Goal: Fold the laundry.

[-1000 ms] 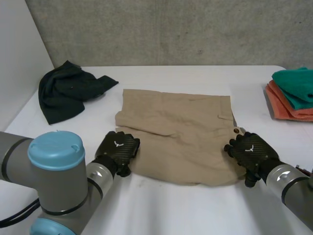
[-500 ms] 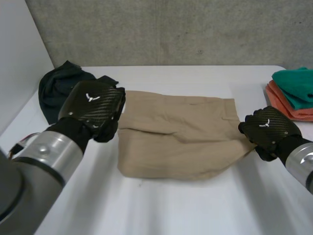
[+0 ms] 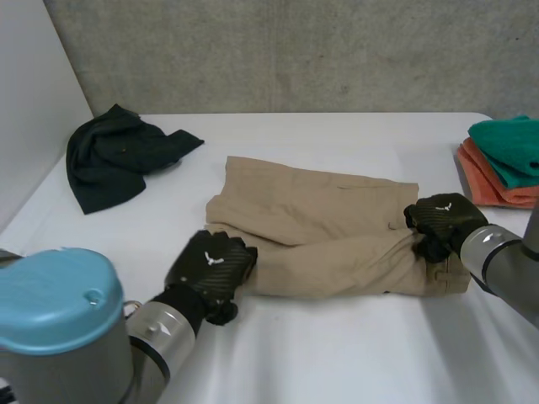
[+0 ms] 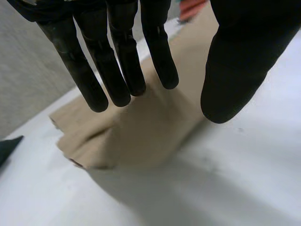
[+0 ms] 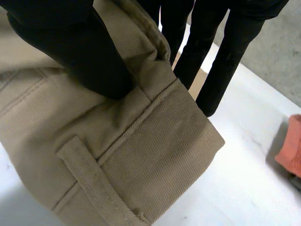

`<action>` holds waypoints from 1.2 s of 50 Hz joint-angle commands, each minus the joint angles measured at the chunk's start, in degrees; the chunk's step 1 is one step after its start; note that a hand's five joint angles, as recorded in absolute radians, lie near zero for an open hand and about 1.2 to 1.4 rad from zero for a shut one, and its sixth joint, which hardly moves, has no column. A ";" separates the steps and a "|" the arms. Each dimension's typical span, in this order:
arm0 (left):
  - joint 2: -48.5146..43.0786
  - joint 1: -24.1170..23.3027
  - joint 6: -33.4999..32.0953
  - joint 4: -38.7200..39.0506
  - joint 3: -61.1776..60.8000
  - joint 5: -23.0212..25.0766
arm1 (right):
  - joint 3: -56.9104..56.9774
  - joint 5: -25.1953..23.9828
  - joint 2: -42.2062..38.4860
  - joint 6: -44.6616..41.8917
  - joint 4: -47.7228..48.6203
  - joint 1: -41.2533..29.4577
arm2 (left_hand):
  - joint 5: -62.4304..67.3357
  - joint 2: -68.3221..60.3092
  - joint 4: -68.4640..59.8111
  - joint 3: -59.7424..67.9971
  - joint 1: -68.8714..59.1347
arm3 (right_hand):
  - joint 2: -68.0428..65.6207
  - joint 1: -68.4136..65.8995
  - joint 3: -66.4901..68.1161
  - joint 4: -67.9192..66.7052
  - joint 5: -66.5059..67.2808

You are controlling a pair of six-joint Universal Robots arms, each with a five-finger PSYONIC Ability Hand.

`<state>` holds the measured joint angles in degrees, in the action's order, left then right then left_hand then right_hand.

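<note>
The khaki shorts (image 3: 324,240) lie folded into a long band in the middle of the white table (image 3: 337,353). My left hand (image 3: 210,265) hovers at their left end, open, its straight fingers (image 4: 120,66) and thumb spread above the cloth (image 4: 141,136) and holding nothing. My right hand (image 3: 440,220) is at the right end, at the waistband. There its thumb (image 5: 70,52) presses on the folded waistband (image 5: 141,150) while the fingers reach down behind it, pinching the cloth.
A dark green garment (image 3: 118,156) lies crumpled at the back left. At the table's right edge, teal cloth (image 3: 509,147) sits folded on orange cloth (image 3: 488,185); an orange corner (image 5: 290,150) shows beyond the waistband.
The lower part of the shorts was pulled out further to the right. My left hand rose toward the back, let go and came down at the left end. My right hand closed on the waistband.
</note>
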<state>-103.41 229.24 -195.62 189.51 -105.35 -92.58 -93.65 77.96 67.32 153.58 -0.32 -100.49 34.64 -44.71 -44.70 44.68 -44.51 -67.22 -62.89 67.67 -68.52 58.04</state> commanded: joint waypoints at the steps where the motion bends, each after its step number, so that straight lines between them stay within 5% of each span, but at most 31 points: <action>1: -6.09 -0.29 -0.03 -0.28 2.51 -0.05 | -0.57 1.49 -0.43 -0.03 2.60 -0.85 | 0.73 -0.66 -0.67 0.69 -0.86 | -12.78 -17.11 12.33 -11.48 11.96; 10: -14.18 0.59 -0.20 2.26 9.81 -1.45 | -1.71 1.23 -0.43 -0.47 2.78 -1.28 | -11.55 11.62 11.61 -11.58 11.41 | -12.78 -17.11 12.33 -11.48 11.96; 32: -27.01 1.38 -2.57 7.36 22.73 -3.74 | -5.23 -0.09 0.18 -0.73 3.39 -2.34 | -6.01 6.07 6.06 -6.04 5.87 | -12.78 -17.11 12.33 -11.48 11.96; 42: -28.25 2.43 -7.59 8.33 24.58 -3.39 | -5.14 -0.18 1.24 -2.49 3.57 -2.34 | 35.32 -35.25 -35.26 35.29 -35.45 | -12.78 -17.11 12.33 -11.48 11.96; 48: -29.48 3.75 -7.67 8.33 24.49 -3.30 | -5.23 0.26 2.29 -5.74 2.60 -2.95 | 35.36 -35.29 -35.30 35.32 -35.49 | -12.78 -17.11 12.33 -11.48 11.96; 53: -24.39 5.34 -7.76 6.49 21.60 -3.48 | -5.05 0.26 3.69 -9.87 -1.08 -2.96 | 35.36 -35.29 -35.30 35.32 -35.49 | -12.78 -17.11 12.33 -11.48 11.96; 60: -4.71 5.16 -7.59 -1.86 14.74 -3.39 | -4.70 0.61 9.58 -18.74 -9.52 -2.87 | 35.36 -35.29 -35.30 35.32 -35.49 | -12.78 -17.11 12.33 -11.48 11.96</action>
<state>-122.38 234.65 -203.10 194.12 -85.56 -95.99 -98.63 78.25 72.42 141.61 -3.41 -103.37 55.90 -68.23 -68.58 67.83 -63.93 -67.22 -62.89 67.68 -68.53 58.42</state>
